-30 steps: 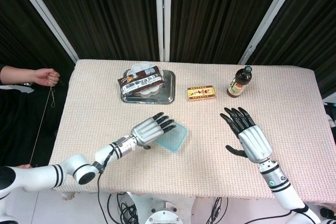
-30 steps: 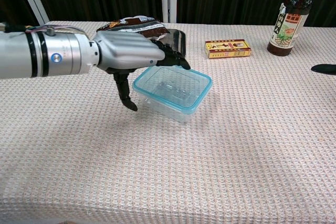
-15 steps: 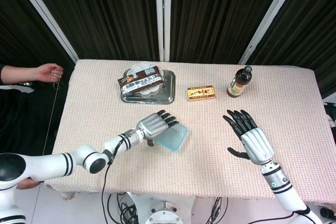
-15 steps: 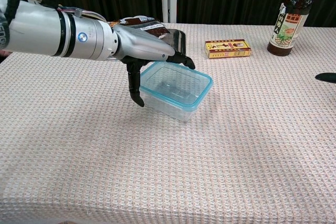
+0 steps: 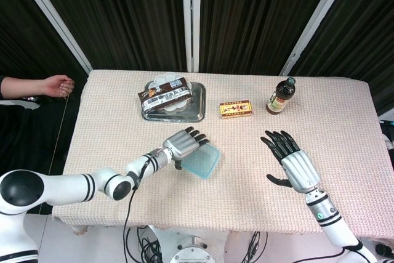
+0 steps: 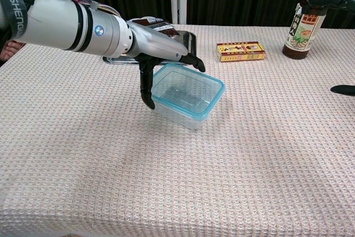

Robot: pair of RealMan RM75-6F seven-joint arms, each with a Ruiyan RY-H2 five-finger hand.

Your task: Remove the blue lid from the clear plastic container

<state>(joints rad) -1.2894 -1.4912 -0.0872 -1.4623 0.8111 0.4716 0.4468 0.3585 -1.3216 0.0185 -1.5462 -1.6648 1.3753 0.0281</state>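
Since a second ago the left hand [image 6: 158,48] has slid forward over the near-left corner of the clear plastic container [image 6: 186,95], its forearm now angled more steeply across the cloth. From the person's hand [image 5: 54,84] at the far left edge, going rightward: the left hand lies palm down with fingers stretched over the container's blue lid [image 5: 201,161] rim and the thumb hanging down beside the near wall; whether the thumb actually touches the wall is hard to tell from the chest view. The container sits left of the table [image 5: 345,115] centre, lid on, its long axis running diagonally from near-left to far-right. Behind it is a metal tray [image 5: 196,108] with a snack packet [image 5: 164,94], then a yellow box [image 5: 236,109], then a sauce bottle [image 5: 281,95]. Farthest right, the right hand [image 5: 293,163] hovers with fingers spread, holding nothing.
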